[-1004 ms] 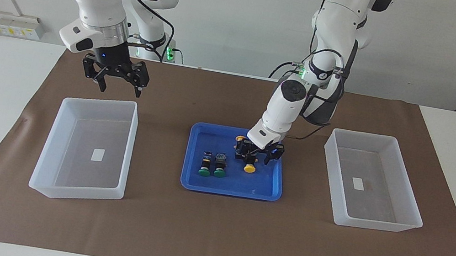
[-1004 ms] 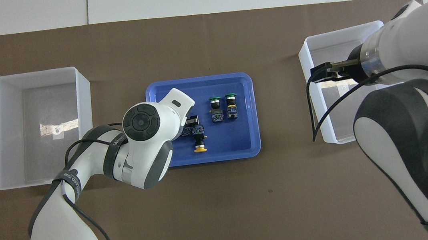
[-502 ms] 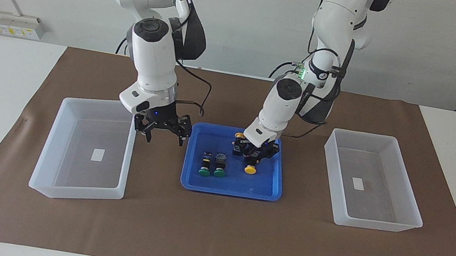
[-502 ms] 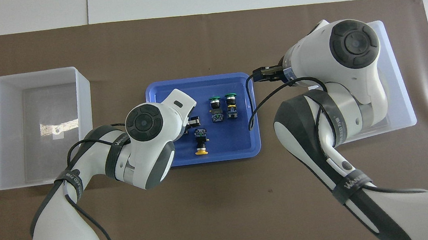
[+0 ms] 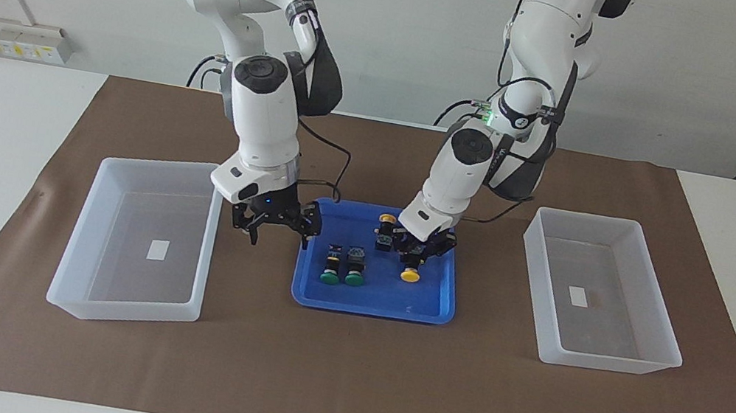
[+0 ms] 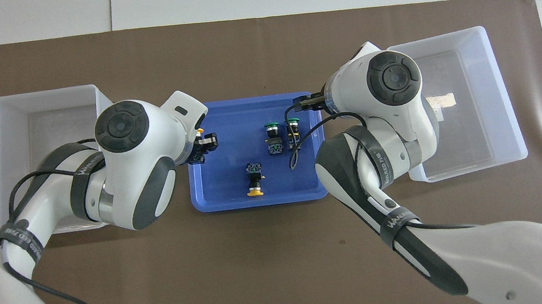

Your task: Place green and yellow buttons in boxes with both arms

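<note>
My left gripper (image 5: 414,257) is shut on a yellow button (image 5: 409,275), held just above the blue tray (image 5: 368,298) with its cap pointing away from the robots. In the overhead view the left gripper (image 6: 201,145) shows that button's yellow cap (image 6: 200,129) at its tip. A second yellow button (image 5: 385,232) (image 6: 254,180) lies in the tray. Two green buttons (image 5: 329,271) (image 5: 354,273) lie side by side there, also seen as a pair (image 6: 272,132) (image 6: 292,127) from above. My right gripper (image 5: 278,238) (image 6: 303,103) hangs open over the tray's edge beside them. Both boxes (image 5: 158,165) (image 5: 587,218) hold nothing.
The tray (image 6: 226,116) sits mid-table on a brown mat (image 5: 339,381), between the two boxes (image 6: 40,95) (image 6: 441,36). From above, my two arms cover part of each box and of the tray's ends.
My left gripper has shut on the yellow button and raised it slightly. The right arm swung from above its box over to the tray's edge and came down.
</note>
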Controlling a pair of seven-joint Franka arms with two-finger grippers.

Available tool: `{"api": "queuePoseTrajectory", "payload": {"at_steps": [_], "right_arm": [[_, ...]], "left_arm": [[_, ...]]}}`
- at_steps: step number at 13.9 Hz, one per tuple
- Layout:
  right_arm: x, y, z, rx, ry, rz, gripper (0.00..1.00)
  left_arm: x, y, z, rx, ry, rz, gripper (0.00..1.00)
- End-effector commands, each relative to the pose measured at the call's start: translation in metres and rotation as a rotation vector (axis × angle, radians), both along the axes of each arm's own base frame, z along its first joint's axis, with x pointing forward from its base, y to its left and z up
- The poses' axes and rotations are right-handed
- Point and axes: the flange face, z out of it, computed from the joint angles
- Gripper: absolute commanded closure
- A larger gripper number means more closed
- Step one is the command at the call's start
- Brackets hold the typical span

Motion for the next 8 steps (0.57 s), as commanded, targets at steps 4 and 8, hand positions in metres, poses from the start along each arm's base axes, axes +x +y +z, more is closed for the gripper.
{"api": "queuePoseTrajectory", "payload": {"at_steps": [4,8], "right_arm": [[-0.022,0.066,-0.040,0.034,0.013,0.001,0.00],[-0.030,0.066,-0.054,0.008,0.033,0.014,0.20]], "left_arm": [[0.019,0.117,0.090,-0.069,0.078,-0.019,1.00],[0.023,0.218,0.090,-0.084,0.065,-0.058,1.00]]}}
